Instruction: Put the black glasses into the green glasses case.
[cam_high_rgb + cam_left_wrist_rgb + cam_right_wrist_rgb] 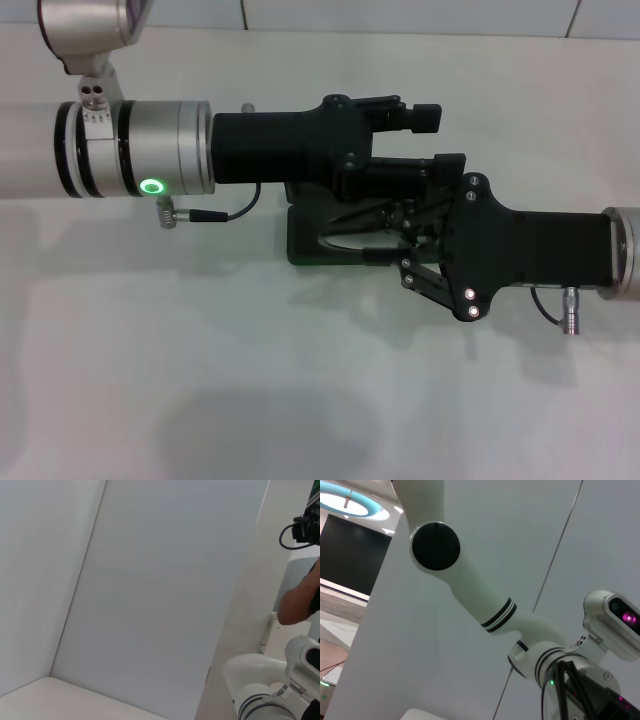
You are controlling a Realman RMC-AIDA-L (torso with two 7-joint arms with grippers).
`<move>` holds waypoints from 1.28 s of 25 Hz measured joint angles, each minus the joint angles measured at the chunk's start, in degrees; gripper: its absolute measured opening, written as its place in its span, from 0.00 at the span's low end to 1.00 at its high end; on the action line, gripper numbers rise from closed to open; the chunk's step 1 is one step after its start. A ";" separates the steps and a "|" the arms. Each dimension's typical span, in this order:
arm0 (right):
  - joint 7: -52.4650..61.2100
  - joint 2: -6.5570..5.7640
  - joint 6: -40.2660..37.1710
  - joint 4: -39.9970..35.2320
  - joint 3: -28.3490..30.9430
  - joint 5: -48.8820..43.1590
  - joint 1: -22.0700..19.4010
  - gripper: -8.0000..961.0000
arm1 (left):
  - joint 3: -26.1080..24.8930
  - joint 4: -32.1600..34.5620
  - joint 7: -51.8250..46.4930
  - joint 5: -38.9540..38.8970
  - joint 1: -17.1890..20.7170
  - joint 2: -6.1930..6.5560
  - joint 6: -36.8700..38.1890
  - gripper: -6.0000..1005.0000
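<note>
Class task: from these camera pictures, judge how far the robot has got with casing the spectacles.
Done: both claws have met over the green glasses case, which lies on the table. In hand: the right claw reaches in with thin black rims, seemingly the black glasses; the left claw crowds beside. Left: seating them, unconfirmed here.

dark green case (300,240), white table (200,380)

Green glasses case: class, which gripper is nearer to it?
Right. The right gripper sits directly over the green glasses case; the left gripper points past its far side.
</note>
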 joint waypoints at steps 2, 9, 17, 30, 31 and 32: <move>-0.02 0.00 0.01 -0.01 -0.04 0.00 0.00 0.13 | 0.00 0.02 -0.03 -0.01 0.00 -0.03 0.00 0.78; -3.67 -0.21 2.23 -0.13 0.00 -0.49 -1.49 0.13 | -5.51 -0.33 2.54 -3.02 1.63 -0.06 -2.37 0.78; -4.59 0.00 30.55 -13.10 -13.08 0.50 -7.57 0.13 | -11.73 -3.12 6.04 -8.99 4.40 -0.22 -7.95 0.78; 0.19 0.00 61.69 -26.64 -30.99 1.93 -12.10 0.13 | -11.33 -3.35 4.76 -9.19 2.73 -0.14 -10.77 0.78; 0.93 0.00 62.41 -26.65 -31.39 1.97 -11.99 0.13 | -11.33 -3.42 4.76 -9.07 2.58 -0.15 -10.80 0.78; 1.70 0.00 63.03 -26.65 -31.88 1.98 -11.86 0.13 | -11.32 -3.51 4.76 -8.90 2.41 -0.14 -10.84 0.78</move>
